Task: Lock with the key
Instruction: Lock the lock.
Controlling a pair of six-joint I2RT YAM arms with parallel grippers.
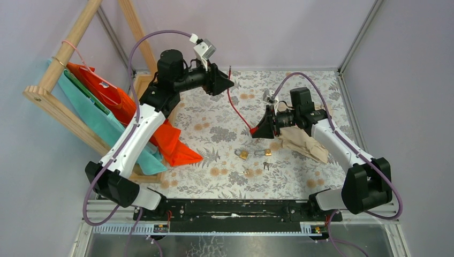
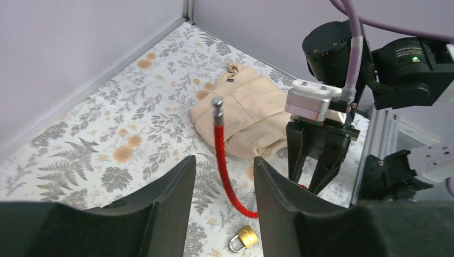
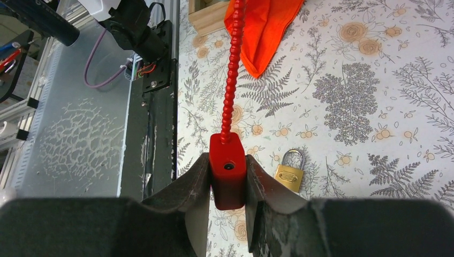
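Top external: your left arm stretches toward the table's far edge, left claw (image 1: 232,80) spread wide and gripping nothing, the metal-tipped cable (image 2: 221,155) showing in its gap | right claw (image 1: 256,129) at mid-table is clamped on the one red lock (image 3: 229,174), a smooth block | two brass padlocks (image 1: 243,155) nearer the front edge | one crumpled beige cloth (image 1: 302,142) toward the right edge.

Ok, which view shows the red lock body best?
The right wrist view: the red lock body sits centre frame, pinched in the right claw, with its hole facing the camera. The top view shows only a small red speck at that claw, and the left wrist view hides nearly all of it behind the claw.
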